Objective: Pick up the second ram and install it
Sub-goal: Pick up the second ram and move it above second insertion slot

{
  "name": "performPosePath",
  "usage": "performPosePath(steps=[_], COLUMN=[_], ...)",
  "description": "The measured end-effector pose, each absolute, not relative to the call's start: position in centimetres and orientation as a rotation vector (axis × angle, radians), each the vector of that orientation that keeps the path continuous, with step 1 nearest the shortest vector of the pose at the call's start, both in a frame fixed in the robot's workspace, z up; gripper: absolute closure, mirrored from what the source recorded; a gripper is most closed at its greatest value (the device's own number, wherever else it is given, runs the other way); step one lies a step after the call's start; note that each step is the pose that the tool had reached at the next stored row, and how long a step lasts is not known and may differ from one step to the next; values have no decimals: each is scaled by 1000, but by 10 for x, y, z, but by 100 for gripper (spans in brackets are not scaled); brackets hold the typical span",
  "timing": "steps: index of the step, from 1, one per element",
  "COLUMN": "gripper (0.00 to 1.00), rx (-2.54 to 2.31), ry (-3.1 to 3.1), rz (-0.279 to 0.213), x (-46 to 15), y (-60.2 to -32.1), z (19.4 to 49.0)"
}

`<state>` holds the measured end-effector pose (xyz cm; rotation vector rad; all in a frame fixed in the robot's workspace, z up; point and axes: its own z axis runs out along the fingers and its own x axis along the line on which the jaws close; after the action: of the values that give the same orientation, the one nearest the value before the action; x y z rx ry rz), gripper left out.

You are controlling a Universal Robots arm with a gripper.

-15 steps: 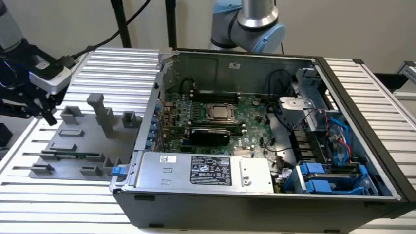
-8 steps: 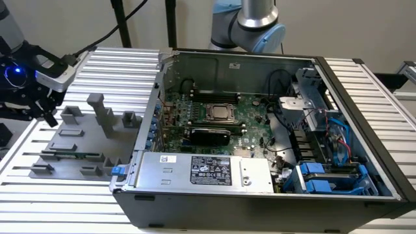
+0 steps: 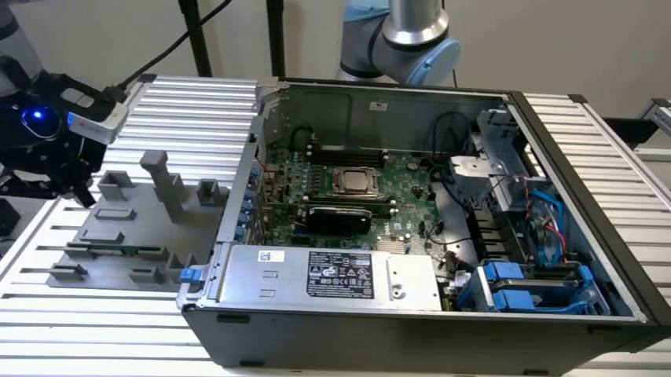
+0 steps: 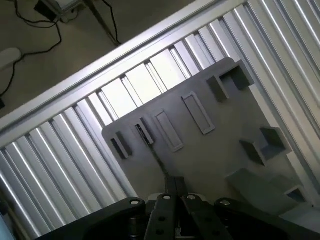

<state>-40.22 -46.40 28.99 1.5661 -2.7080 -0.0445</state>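
Pincer [image 3: 65,187] hovers over grey holder's [image 3: 141,236] far-left end, looks nearly closed, empty. Second ram [image 3: 118,251] lies in the near slot, left of case [image 3: 419,314]. Good grasp needs jaws square across its long edges.

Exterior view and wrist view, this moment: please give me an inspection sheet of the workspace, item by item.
Surface: slatted aluminium table carrying an open computer case and a grey holder plate.
Job's things: second ram, a green stick, lies in a slot of the holder plate.
Clutter: nothing seen.
Grippers: gripper hangs over the holder plate at the exterior view's left, clear of the second ram.
Cables: black cables run down to the arm's wrist; black, red and blue wiring lies inside the case.
Surroundings: light wall; floor beside the table.
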Motion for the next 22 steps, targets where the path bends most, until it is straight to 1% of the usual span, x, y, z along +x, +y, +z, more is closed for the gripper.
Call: performPosePath(steps=[22], gripper=[100], rx=[2009], ry=[-2388], rz=[-6], x=[-401], y=[-464], z=[269])
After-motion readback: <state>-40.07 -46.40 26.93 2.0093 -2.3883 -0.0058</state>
